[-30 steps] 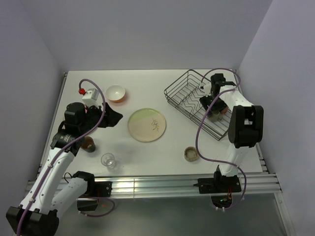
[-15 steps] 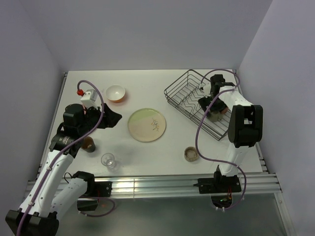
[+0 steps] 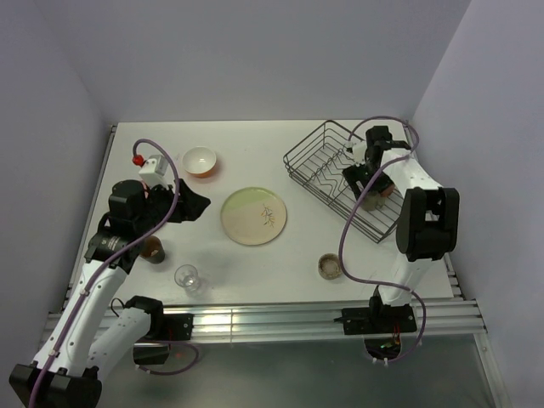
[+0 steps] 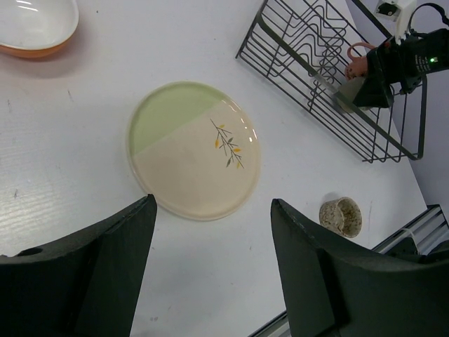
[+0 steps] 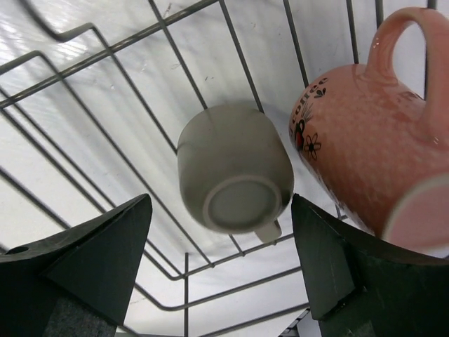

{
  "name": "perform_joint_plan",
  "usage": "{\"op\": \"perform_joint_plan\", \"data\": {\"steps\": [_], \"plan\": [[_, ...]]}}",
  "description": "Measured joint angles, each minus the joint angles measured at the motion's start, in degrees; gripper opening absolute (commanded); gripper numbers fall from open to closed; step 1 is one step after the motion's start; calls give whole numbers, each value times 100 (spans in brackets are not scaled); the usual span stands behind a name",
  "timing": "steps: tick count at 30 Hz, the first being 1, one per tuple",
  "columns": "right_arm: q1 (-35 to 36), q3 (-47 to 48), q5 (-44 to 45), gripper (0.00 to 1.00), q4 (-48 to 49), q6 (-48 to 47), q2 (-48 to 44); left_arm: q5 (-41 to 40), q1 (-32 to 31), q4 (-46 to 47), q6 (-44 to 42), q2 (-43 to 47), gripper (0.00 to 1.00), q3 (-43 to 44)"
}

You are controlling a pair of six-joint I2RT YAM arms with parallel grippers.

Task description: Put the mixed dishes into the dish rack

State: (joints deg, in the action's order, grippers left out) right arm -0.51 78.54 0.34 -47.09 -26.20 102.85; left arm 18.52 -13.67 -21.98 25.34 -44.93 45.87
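The cream-green sprig plate [image 3: 253, 216] lies flat mid-table, also in the left wrist view [image 4: 195, 149]. My left gripper [image 3: 195, 204] is open and empty, above the table left of the plate [image 4: 214, 203]. My right gripper [image 3: 361, 183] is open inside the dish rack [image 3: 304, 142], its jaws [image 5: 221, 201] either side of and above the upturned grey-green cup [image 5: 235, 168]. The pink cup [image 5: 365, 140] stands upside down next to it. The orange bowl [image 3: 201, 161], brown cup [image 3: 153, 249], clear glass [image 3: 187, 277] and speckled bowl [image 3: 330, 266] stand on the table. The pink-cream plate is out of view.
The rack's wavy dividers [image 4: 309, 35] hold nothing. The rack stands at the table's far right, near the right wall. The left arm's cable and white connector [image 3: 153, 166] hang near the orange bowl.
The right arm has shifted slightly to the right over the rack, its gripper still open at the grey-green cup. The left arm has barely moved.
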Motion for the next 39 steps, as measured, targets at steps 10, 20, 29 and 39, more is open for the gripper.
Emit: {"op": "perform_joint_plan", "data": {"steps": [10,20,29,39], "plan": [[0,120,-334,89,-470,-44,-562,24,0,-17,0,66,73,0],[0,1497,-1825,91,-1176,-380,-1204,879,-1064,1045,944,-682,70,-63],[9,389,-4052,90,-756,136,-2450,-11,-3274,1499,1652,-3523,59,883],[-612,-101,-4828,90,149,931,-2559,-1102,-4413,369,1685,-5998,53,3434]]}}
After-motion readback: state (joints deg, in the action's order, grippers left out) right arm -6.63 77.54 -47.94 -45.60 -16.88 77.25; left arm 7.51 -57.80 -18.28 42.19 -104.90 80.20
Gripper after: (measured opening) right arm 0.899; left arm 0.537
